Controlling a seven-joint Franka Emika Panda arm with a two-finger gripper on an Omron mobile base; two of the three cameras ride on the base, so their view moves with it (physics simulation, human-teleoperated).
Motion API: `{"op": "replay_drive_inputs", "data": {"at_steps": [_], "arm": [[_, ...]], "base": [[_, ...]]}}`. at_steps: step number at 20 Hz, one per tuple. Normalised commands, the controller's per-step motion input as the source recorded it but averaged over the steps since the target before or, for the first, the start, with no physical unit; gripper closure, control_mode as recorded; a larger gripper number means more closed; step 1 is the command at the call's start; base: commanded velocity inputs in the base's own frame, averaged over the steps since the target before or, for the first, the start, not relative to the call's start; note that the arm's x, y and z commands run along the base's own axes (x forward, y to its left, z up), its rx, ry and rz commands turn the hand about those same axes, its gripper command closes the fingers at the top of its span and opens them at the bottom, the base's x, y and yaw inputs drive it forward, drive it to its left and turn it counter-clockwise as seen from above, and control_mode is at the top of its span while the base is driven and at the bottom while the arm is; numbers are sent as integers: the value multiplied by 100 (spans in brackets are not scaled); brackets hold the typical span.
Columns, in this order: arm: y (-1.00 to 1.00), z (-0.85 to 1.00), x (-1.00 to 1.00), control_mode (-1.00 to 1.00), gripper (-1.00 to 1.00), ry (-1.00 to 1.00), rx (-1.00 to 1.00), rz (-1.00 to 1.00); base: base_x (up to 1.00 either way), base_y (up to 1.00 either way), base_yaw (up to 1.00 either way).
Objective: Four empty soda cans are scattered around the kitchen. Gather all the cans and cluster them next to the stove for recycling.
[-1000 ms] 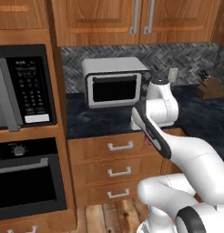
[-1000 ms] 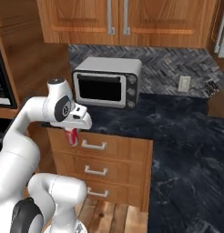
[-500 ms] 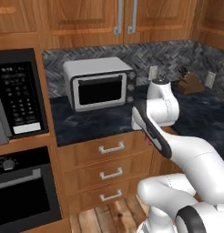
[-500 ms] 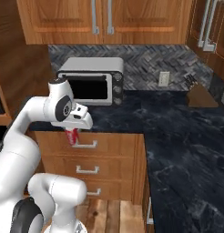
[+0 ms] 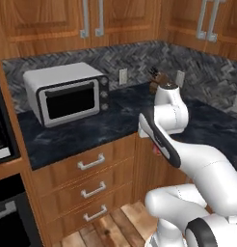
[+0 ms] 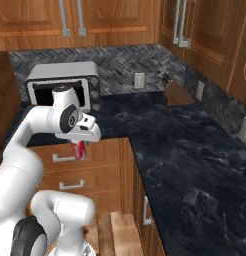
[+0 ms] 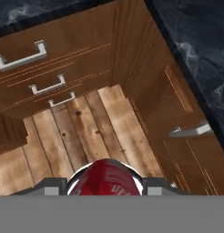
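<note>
A: Item one, the soda can (image 6: 79, 149)?

B: Small red cylinder, upright, hanging under the white hand at left centre of the right base view, in front of the top drawer (image 6: 65, 157). In the hand view its red body with a pale rim sits at bottom centre (image 7: 104, 178).

A: The gripper (image 7: 104, 184)?

B: Fingers (image 7: 51, 186) drawn in narrow, one grey pad on each side of the can and touching it; the can is clamped between them, held in the air above the floor.

A: Surroundings, nearest first.

B: Reddish-brown wood drawers with silver bar handles, upper left of the hand view. Wood plank floor (image 7: 82, 132), pale and grained, below the can. Black marbled counter (image 6: 185, 150), glossy with white veins, turning an L-shaped corner across the right of the right base view. Silver toaster oven (image 5: 67, 94), boxy, dark glass door, round knobs on its right side, standing on the counter at left of the left base view. Grey herringbone backsplash (image 5: 135, 60) behind it. Knife block (image 6: 177, 94), brown wood, in the far corner. Upper cabinets (image 5: 58, 21), wood, long metal pulls.
</note>
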Motion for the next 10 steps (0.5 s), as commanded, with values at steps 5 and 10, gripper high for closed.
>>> {"op": "replay_drive_inputs", "data": {"at_steps": [5,10], "arm": [[0,0,0,100,100,0,0,0],[0,0,0,100,100,0,0,0]], "base": [[-50,1,-38],[-31,0,-44]]}}
